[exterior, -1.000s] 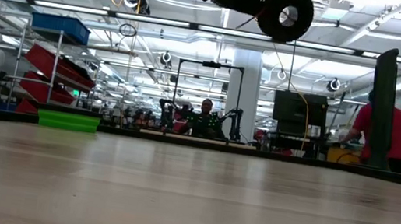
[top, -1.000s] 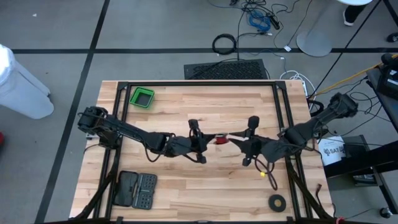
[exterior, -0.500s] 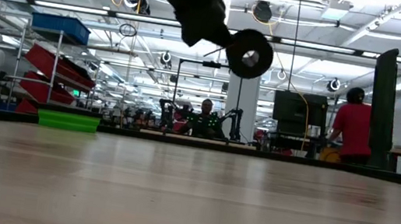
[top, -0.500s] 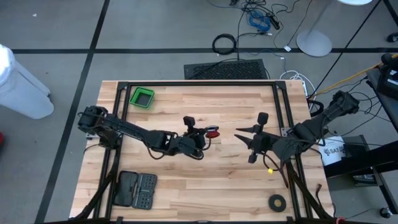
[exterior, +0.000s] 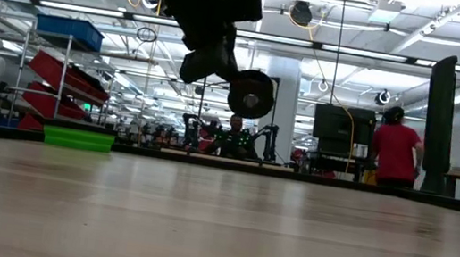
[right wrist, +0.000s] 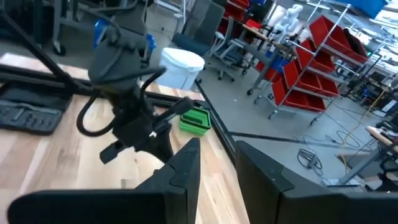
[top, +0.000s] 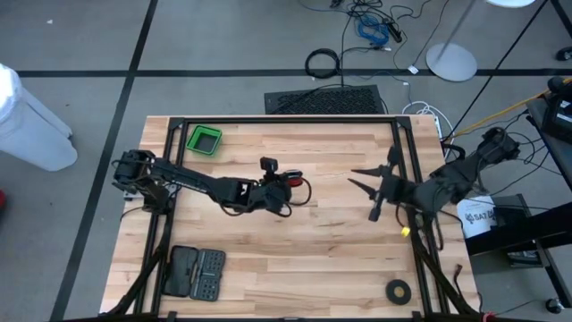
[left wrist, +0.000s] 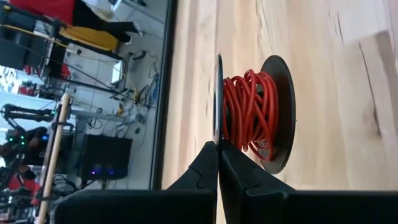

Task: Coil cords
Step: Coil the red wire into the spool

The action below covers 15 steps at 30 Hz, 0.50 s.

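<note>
Wooden table (top: pixel 286 259) from straight above, two dark arms reaching in from 9 and 3 o'clock.

Near the table's middle: left claw (top: pixel 284 185), at the end of a long arm stretched from 9 o'clock. Pressed together on the cord (top: pixel 299 189), a small round bundle of red strands wound between two black discs, just on the claw's 3 o'clock side. Close up from the left wrist: left claw (left wrist: pixel 217 144) pinching the rim of one disc, cord (left wrist: pixel 249 112) packed tight between the discs, bare wood behind.

From table height: left claw (exterior: pixel 208 58) hanging in the air, cord (exterior: pixel 251 94) showing as a dark round disc, well clear of the table (exterior: pixel 215 235).

At 3 o'clock of the cord, well apart from it: right claw (top: pixel 371 184), fingers spread, nothing between them. From the right wrist: right claw (right wrist: pixel 214 158) with two dark fingers parted, left arm (right wrist: pixel 127 118) farther off across the wood.

Elsewhere on the table: green bin (top: pixel 204 140) toward 11 o'clock, black tool case (top: pixel 195 271) toward 7 o'clock, flat tape ring (top: pixel 398 289) toward 5 o'clock.

On the floor: black cable hoop (top: pixel 322 63) past 12 o'clock, white bin (top: pixel 31 116) past 10 o'clock.

In the room beyond: a person in a red shirt (exterior: pixel 395 152), standing, back turned.
</note>
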Each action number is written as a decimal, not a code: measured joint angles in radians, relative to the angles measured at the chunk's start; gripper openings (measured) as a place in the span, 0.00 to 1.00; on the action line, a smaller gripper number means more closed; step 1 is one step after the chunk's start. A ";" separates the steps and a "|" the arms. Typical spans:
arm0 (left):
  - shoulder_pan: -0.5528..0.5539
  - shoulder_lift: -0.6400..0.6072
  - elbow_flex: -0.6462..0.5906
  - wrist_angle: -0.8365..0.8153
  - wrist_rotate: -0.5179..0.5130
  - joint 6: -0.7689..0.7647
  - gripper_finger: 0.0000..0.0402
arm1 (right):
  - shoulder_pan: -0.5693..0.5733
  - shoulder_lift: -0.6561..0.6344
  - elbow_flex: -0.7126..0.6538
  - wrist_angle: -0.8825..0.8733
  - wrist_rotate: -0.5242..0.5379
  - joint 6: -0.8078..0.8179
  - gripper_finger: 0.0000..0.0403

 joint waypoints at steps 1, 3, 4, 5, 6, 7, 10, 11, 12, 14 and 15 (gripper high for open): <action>0.004 0.000 0.000 -0.012 0.006 0.005 0.00 | 0.000 -0.008 0.000 0.000 0.000 0.000 0.22; 0.014 0.000 0.000 -0.043 0.029 0.007 0.00 | 0.000 -0.019 0.000 0.000 0.000 0.000 0.22; 0.018 0.000 0.000 -0.062 0.039 0.007 0.00 | 0.000 -0.023 0.000 0.000 0.000 0.000 0.22; 0.021 0.000 0.000 -0.080 0.041 0.013 0.00 | 0.000 -0.024 0.000 -0.001 0.000 0.000 0.22; 0.023 0.000 0.000 -0.093 0.041 0.019 0.00 | 0.000 -0.024 0.000 -0.001 0.000 0.005 0.22; 0.025 0.000 0.000 -0.103 0.045 0.031 0.00 | 0.000 -0.023 0.000 -0.007 0.000 0.016 0.22; 0.031 0.000 0.000 -0.111 0.121 0.081 0.00 | 0.003 -0.021 0.000 -0.050 -0.004 0.088 0.22; 0.031 0.000 0.000 -0.112 0.142 0.098 0.00 | 0.003 -0.019 0.000 -0.067 -0.004 0.114 0.22; 0.032 0.004 0.000 -0.111 0.151 0.111 0.00 | 0.003 -0.017 0.000 -0.081 -0.005 0.132 0.22; 0.034 0.019 0.002 -0.112 0.154 0.136 0.00 | 0.003 -0.012 0.000 -0.100 -0.006 0.156 0.22; 0.036 0.030 0.002 -0.120 0.157 0.144 0.00 | 0.003 -0.011 0.000 -0.104 -0.007 0.158 0.22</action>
